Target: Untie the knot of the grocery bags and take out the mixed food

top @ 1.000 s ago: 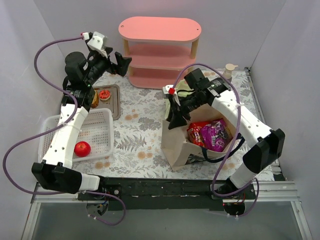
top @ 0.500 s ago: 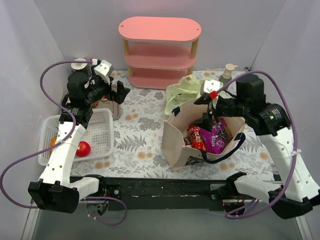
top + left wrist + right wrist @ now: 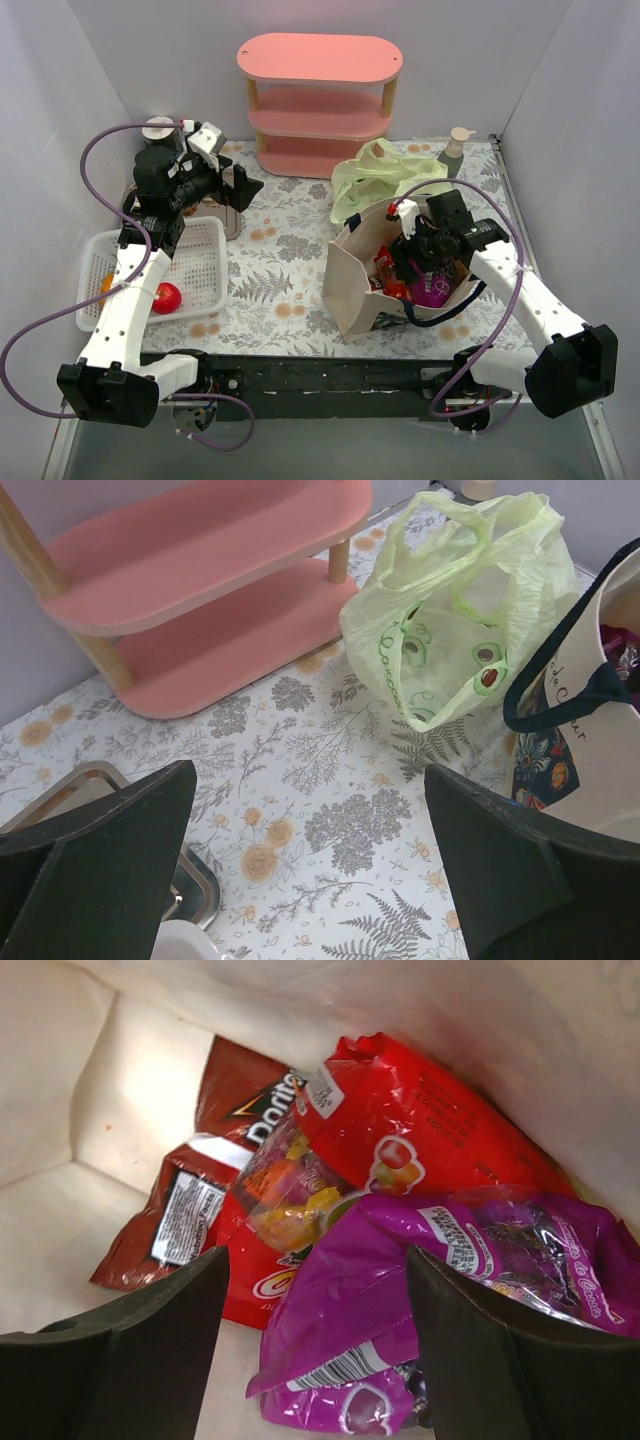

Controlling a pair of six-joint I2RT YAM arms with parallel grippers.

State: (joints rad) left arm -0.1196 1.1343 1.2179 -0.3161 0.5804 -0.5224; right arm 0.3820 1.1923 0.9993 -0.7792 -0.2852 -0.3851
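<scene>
table (image 3: 275,255) | on it: tote (image 3: 348,285), plastic bag (image 3: 375,180), basket (image 3: 200,270), shelf (image 3: 320,55)

A pink shelf (image 3: 320,75) stands at the back, a white mesh basket (image 3: 200,270) left, a pump bottle (image 3: 455,150) right.

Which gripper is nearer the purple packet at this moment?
Right. The right gripper hangs open inside the tote, directly over the purple packet. The left gripper is far off to the left, open, beside the pink shelf.

Both fingers (image 3: 130,1350) stand apart, nothing between them, inside the beige tote (image 3: 90,1110). Below lie a purple packet (image 3: 440,1260), red packet (image 3: 430,1130) and dark red Doritos packet (image 3: 225,1125), overlapping.
</scene>
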